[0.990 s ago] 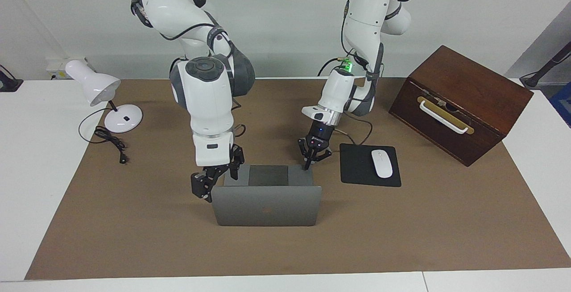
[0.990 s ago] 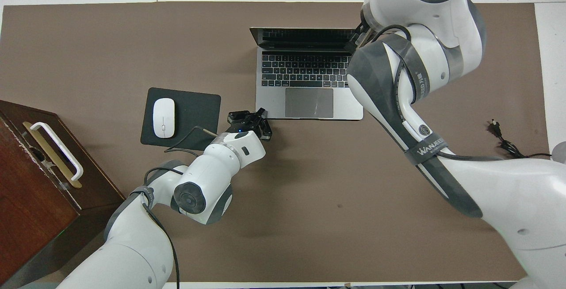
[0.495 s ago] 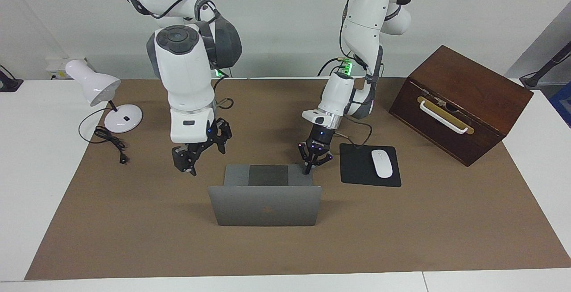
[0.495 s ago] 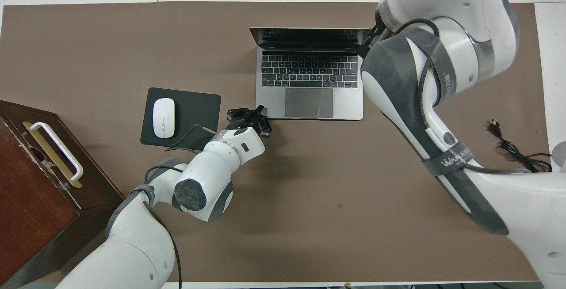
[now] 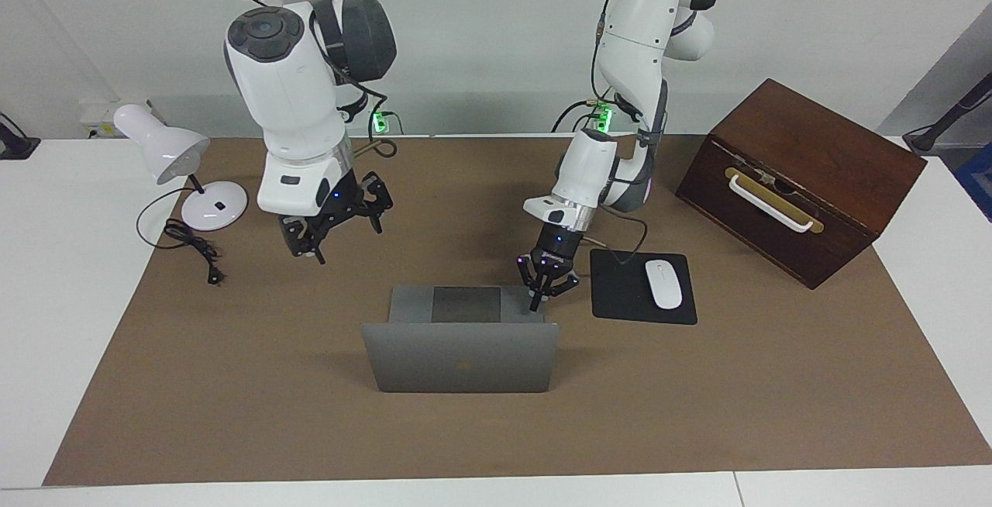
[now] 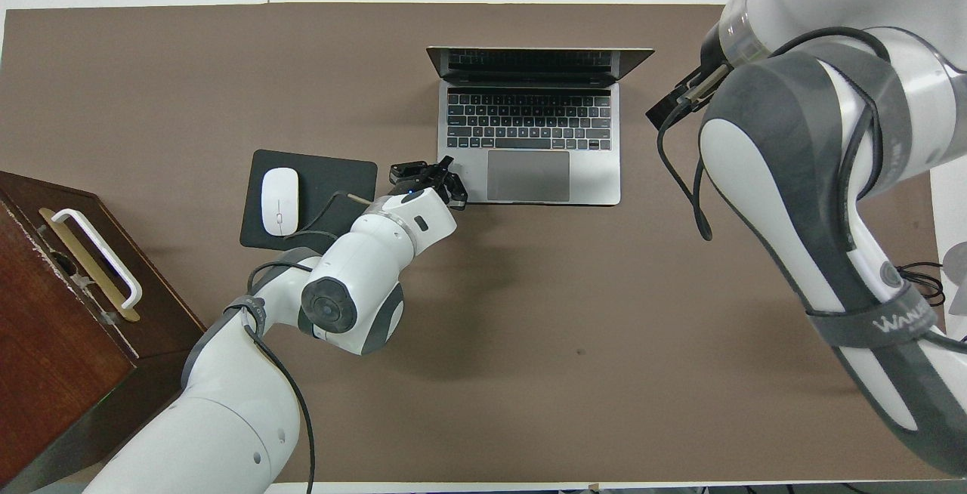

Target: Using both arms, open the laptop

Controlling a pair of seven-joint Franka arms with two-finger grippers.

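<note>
Silver laptop [image 5: 463, 352] open, left pincer [image 5: 547, 290] narrow at its corner, right pincer [image 5: 329, 228] wide, raised.

A silver-grey laptop [image 5: 462, 356], its lid marked with a dark logo and its keyboard [image 6: 529, 121] black, stands open on a brown mat [image 5: 232, 383] over a white counter [image 5: 46, 274]. Beside the laptop, toward the left arm's end, a white mouse [image 5: 663, 284] rests on a black pad [image 5: 620, 290] near a dark wooden box [image 5: 806, 150] with a white handle [image 5: 771, 208]. Toward the right arm's end stands a white lamp [image 5: 167, 152] with a black cord [image 5: 190, 245].
</note>
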